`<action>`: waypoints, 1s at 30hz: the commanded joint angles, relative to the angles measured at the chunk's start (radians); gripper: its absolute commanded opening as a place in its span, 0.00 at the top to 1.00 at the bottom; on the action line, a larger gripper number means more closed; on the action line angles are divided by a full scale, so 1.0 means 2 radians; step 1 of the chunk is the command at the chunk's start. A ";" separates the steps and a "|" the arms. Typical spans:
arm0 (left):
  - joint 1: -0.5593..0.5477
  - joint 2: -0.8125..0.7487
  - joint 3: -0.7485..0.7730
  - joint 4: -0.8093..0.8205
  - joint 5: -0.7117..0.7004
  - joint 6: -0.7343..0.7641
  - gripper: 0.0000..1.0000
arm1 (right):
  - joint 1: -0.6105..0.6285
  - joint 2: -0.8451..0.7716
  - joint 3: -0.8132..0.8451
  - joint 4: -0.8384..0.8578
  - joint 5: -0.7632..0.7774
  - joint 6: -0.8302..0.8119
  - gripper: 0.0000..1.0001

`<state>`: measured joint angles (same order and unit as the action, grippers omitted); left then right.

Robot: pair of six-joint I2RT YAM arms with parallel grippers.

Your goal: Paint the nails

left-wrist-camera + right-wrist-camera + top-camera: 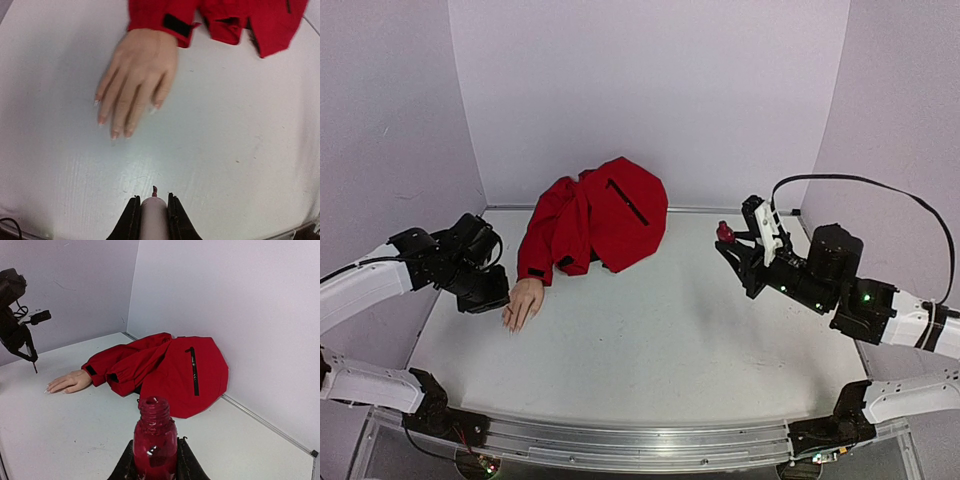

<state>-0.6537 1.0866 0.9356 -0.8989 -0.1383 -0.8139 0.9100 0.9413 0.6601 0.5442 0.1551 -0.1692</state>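
Brush [154, 190] leads on the left; your left gripper [152, 199] has its jaws pinched close on the pale cap [153, 222], the bristle tip poking out just ahead of them. The mannequin hand [137, 75] lies palm down well ahead of those jaws and slightly to their left, fingers pointing back at them; the nails [115, 134] look pale and bare, and the tip touches none. The red jacket [250, 20] is heaped beyond the wrist. On the right, your right gripper [156, 442] is clamped on the open polish bottle [152, 412], upright between its jaws, well apart from the hand. You are, by my reading, on the approach to a first nail; next you need a slow advance, then a light, finely aimed touch; hold the bottle level.
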 commanded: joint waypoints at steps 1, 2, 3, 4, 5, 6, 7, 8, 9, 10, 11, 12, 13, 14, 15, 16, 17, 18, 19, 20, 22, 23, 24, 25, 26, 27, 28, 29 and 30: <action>0.030 0.008 -0.016 -0.012 -0.055 -0.048 1.00 | -0.002 -0.006 -0.007 0.019 0.037 -0.030 1.00; 0.041 0.013 -0.017 -0.012 -0.059 -0.047 1.00 | -0.002 -0.005 -0.009 0.023 0.042 -0.034 1.00; 0.049 0.017 -0.018 -0.011 -0.062 -0.046 1.00 | -0.003 -0.003 -0.012 0.027 0.046 -0.036 1.00; 0.057 0.021 -0.021 -0.010 -0.065 -0.046 1.00 | -0.003 -0.002 -0.014 0.030 0.048 -0.038 1.00; 0.068 0.025 -0.026 -0.004 -0.063 -0.043 1.00 | -0.002 -0.001 -0.016 0.032 0.049 -0.039 1.00; 0.081 0.029 -0.034 0.015 -0.056 -0.038 1.00 | -0.003 -0.001 -0.017 0.034 0.050 -0.039 1.00; 0.095 0.033 -0.043 0.029 -0.049 -0.036 1.00 | -0.003 0.000 -0.018 0.036 0.053 -0.041 1.00; 0.109 0.036 -0.051 0.040 -0.039 -0.035 1.00 | -0.002 0.000 -0.019 0.037 0.054 -0.042 1.00; 0.120 0.040 -0.056 0.050 -0.031 -0.035 1.00 | -0.002 0.000 -0.019 0.037 0.058 -0.044 1.00; 0.127 0.044 -0.058 0.054 -0.027 -0.035 1.00 | -0.002 -0.002 -0.019 0.037 0.063 -0.046 1.00; 0.131 0.049 -0.059 0.059 -0.026 -0.035 1.00 | -0.003 -0.004 -0.020 0.037 0.065 -0.047 1.00; 0.133 0.054 -0.058 0.062 -0.022 -0.034 1.00 | -0.003 -0.007 -0.021 0.037 0.066 -0.048 1.00; 0.134 0.059 -0.056 0.064 -0.021 -0.035 1.00 | -0.003 -0.009 -0.022 0.037 0.067 -0.049 1.00; 0.134 0.065 -0.054 0.064 -0.019 -0.036 1.00 | -0.003 -0.012 -0.024 0.038 0.068 -0.050 1.00; 0.135 0.071 -0.053 0.065 -0.017 -0.040 1.00 | -0.004 -0.013 -0.025 0.039 0.068 -0.050 1.00; 0.135 0.076 -0.051 0.067 -0.014 -0.043 1.00 | -0.004 -0.014 -0.026 0.040 0.069 -0.050 1.00; 0.135 0.081 -0.051 0.069 -0.014 -0.045 1.00 | -0.003 -0.015 -0.027 0.040 0.069 -0.050 1.00; 0.135 0.085 -0.051 0.072 -0.016 -0.047 1.00 | -0.003 -0.015 -0.028 0.041 0.070 -0.051 1.00; 0.135 0.089 -0.051 0.075 -0.018 -0.049 1.00 | -0.003 -0.016 -0.027 0.041 0.070 -0.051 1.00; 0.135 0.092 -0.051 0.077 -0.019 -0.050 1.00 | -0.003 -0.016 -0.028 0.041 0.071 -0.051 1.00; 0.135 0.100 -0.050 0.079 -0.026 -0.055 1.00 | -0.003 -0.020 -0.029 0.041 0.072 -0.051 1.00; 0.135 0.104 -0.050 0.082 -0.029 -0.058 1.00 | -0.003 -0.022 -0.031 0.041 0.072 -0.050 1.00; 0.135 0.106 -0.051 0.085 -0.028 -0.059 1.00 | -0.003 -0.024 -0.032 0.041 0.071 -0.050 1.00; 0.136 0.108 -0.051 0.088 -0.029 -0.059 1.00 | -0.004 -0.026 -0.033 0.041 0.071 -0.050 1.00; 0.136 0.109 -0.051 0.090 -0.031 -0.059 1.00 | -0.003 -0.027 -0.034 0.041 0.072 -0.050 1.00; 0.136 0.110 -0.051 0.092 -0.032 -0.060 1.00 | -0.004 -0.028 -0.034 0.041 0.072 -0.050 1.00; 0.137 0.112 -0.051 0.094 -0.031 -0.059 1.00 | -0.003 -0.029 -0.033 0.041 0.072 -0.050 1.00; 0.137 0.115 -0.051 0.096 -0.028 -0.058 1.00 | -0.003 -0.029 -0.034 0.041 0.072 -0.050 1.00; 0.137 0.117 -0.050 0.099 -0.026 -0.056 1.00 | -0.004 -0.029 -0.035 0.041 0.072 -0.050 1.00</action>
<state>-0.3870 1.3106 0.8146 -0.7460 -0.1787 -0.9176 0.9081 0.9081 0.5922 0.5541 0.2779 -0.2649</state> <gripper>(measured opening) 0.161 0.210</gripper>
